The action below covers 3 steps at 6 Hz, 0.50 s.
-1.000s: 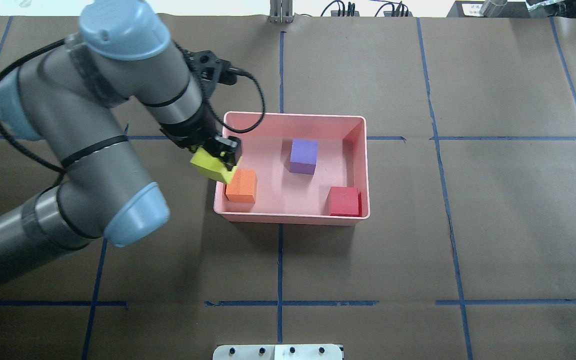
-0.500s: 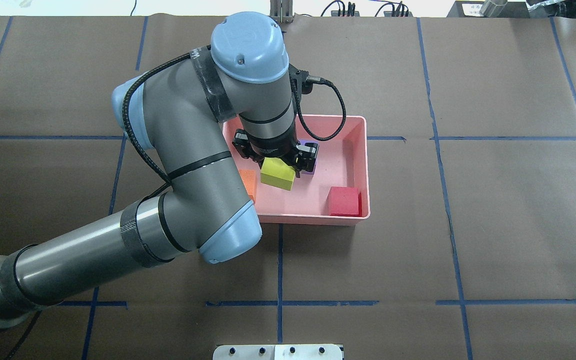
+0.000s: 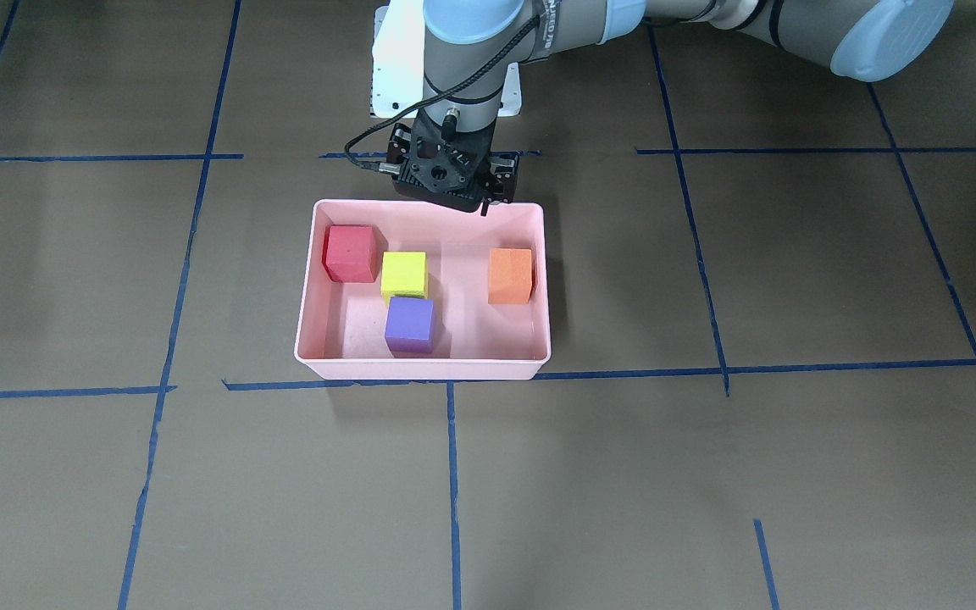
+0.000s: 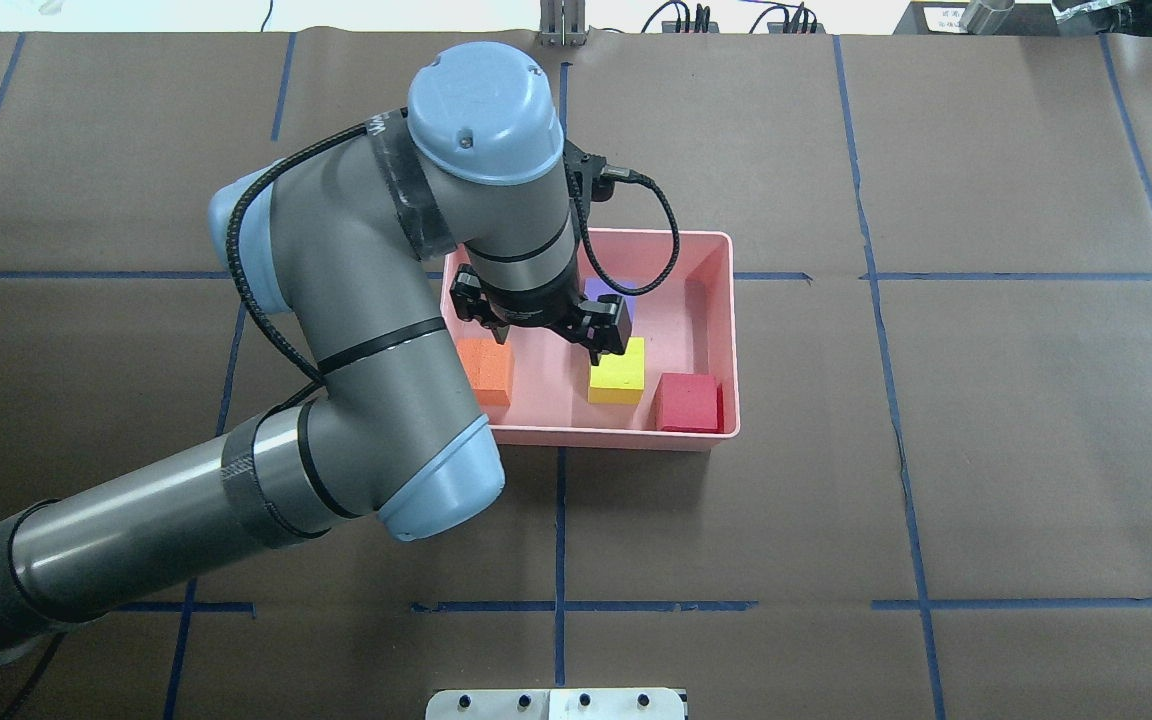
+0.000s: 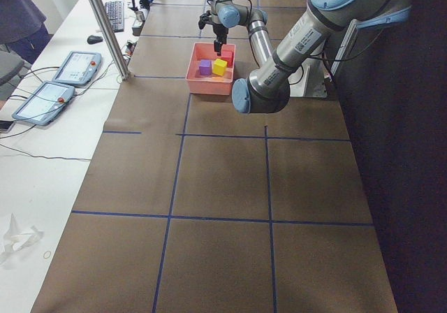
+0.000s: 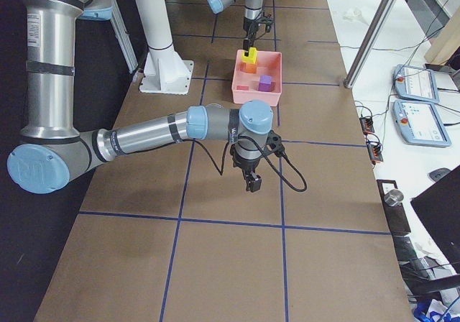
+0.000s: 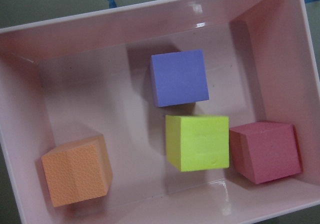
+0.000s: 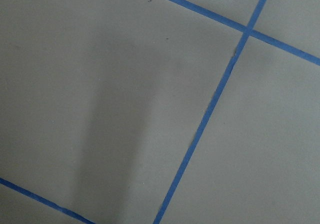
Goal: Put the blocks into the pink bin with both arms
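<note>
Yellow block [image 4: 617, 372] lies flat in the pink bin [image 4: 726, 300], just beside the red block [image 4: 688, 402]; my left gripper [image 4: 551, 338] hangs above with fingers apart, holding nothing. I should rise straight up, so no finger catches a block or the rim.

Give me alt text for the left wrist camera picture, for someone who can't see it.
A pink bin seen from above holds four cubes: purple block mid-frame, yellow block just below it, red block to the yellow's right, orange block alone at lower left.
</note>
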Motion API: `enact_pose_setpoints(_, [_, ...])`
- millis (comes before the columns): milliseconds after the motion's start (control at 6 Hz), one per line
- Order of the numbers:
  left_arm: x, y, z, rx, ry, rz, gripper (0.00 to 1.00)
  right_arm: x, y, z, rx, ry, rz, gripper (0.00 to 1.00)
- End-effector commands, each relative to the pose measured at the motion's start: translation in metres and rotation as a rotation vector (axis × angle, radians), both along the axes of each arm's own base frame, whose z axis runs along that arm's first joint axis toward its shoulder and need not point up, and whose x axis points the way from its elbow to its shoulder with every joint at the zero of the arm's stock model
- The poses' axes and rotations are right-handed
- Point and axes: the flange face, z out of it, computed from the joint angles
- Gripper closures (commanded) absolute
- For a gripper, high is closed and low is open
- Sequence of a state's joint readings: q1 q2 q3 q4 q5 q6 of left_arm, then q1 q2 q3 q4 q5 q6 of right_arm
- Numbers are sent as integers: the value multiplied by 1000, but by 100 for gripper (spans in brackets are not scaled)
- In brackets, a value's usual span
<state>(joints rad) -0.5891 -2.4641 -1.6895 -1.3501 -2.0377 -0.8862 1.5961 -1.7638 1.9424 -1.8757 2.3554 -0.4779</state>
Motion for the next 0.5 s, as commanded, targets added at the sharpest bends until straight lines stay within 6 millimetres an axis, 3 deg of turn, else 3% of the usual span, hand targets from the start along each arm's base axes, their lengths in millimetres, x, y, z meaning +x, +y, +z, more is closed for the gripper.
enact_pose_setpoints(0, [-58, -18, 74, 92, -46, 48, 0, 29, 26, 25, -63, 3, 80, 0])
enact_pose_setpoints(167, [-115, -48, 128, 140, -82, 81, 0, 30, 32, 43, -109, -2, 91, 1])
enact_pose_setpoints(333, [-177, -80, 174, 124, -96, 80, 0, 31, 25, 40, -135, -1, 128, 1])
